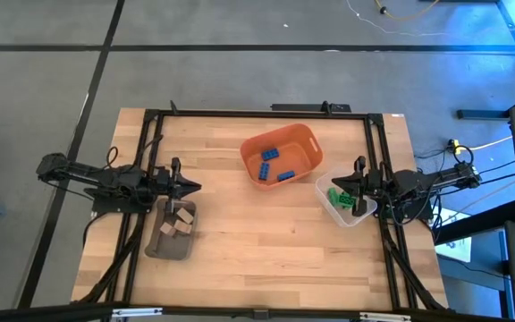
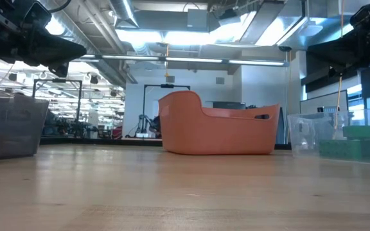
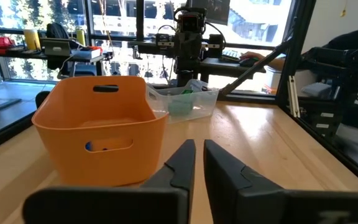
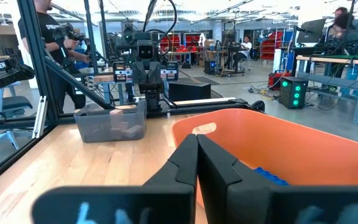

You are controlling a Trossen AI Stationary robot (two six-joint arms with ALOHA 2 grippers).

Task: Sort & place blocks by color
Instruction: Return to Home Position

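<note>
Blue blocks (image 1: pixel 274 164) lie in the orange bin (image 1: pixel 250 148) at about 12 o'clock from the middle of the table (image 1: pixel 266 259). The green blocks (image 1: pixel 338 196) sit in the transparent bin (image 1: pixel 347 222) at 3 o'clock, and the pale tan blocks (image 1: pixel 182 217) in the grey-brown tray (image 1: pixel 164 249) at 8 o'clock. No block shows loose on the wood, so the sorting looks done and nothing lies before either set of jaws to be picked.

The left gripper (image 1: pixel 195 188) hangs over the tray's 12 o'clock end and points toward 3 o'clock. Its jaws are all but together, with only a thin slit between them, and hold nothing. The right gripper (image 1: pixel 333 186) hangs at the transparent bin's 10 o'clock corner and points toward 9 o'clock, its jaws pressed together and empty.

What remains is probably the draw-back, left arm toward 9 o'clock and right arm toward 3 o'clock, each along its own long axis. Height is no worry — each gripper is well above the container walls, so no lift is needed before retreating. The orange bin is well apart from both, and bare wood lies between the two grippers.
</note>
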